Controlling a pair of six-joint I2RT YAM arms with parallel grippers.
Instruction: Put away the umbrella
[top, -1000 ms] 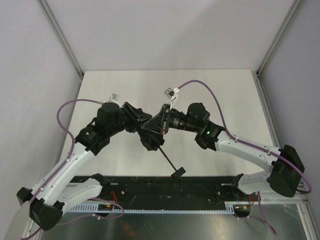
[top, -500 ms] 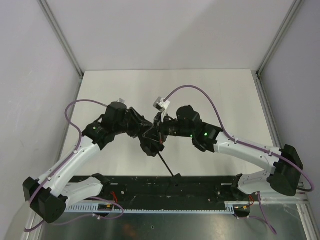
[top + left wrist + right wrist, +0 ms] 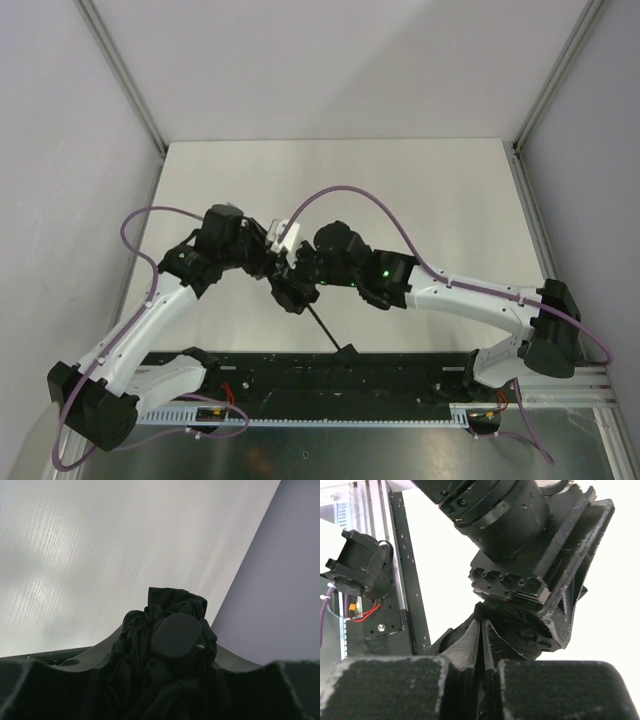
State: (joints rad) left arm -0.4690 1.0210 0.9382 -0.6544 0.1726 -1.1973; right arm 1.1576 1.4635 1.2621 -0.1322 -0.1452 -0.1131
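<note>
The left gripper (image 3: pixel 278 276) reaches in from the left, and its jaws stand partway apart, clamped on the crumpled top of the umbrella (image 3: pixel 176 636). In the left wrist view the bundle fills the gap between the two fingers. It is matte black fabric, heaped in loose folds and creases, with a smooth round cap sitting at its crown.

From above, the umbrella lies over the near middle of the white table (image 3: pixel 430 190), between the two wrists. Its canopy is collapsed into a dark lump. A thin, straight shaft (image 3: pixel 326 326) slants out of the lump towards the right and the near edge. The shaft ends in a small black handle (image 3: pixel 347 351) just at the black rail (image 3: pixel 400 372) along the table's front. The lump hangs above the table.

The right gripper (image 3: pixel 481 630) comes in from the right with its jaws together. Its tips are against the fabric, right under the left gripper's body. Whether a fold is pinched between them cannot be told. A purple cable (image 3: pixel 345 190) arcs above the right arm.
</note>
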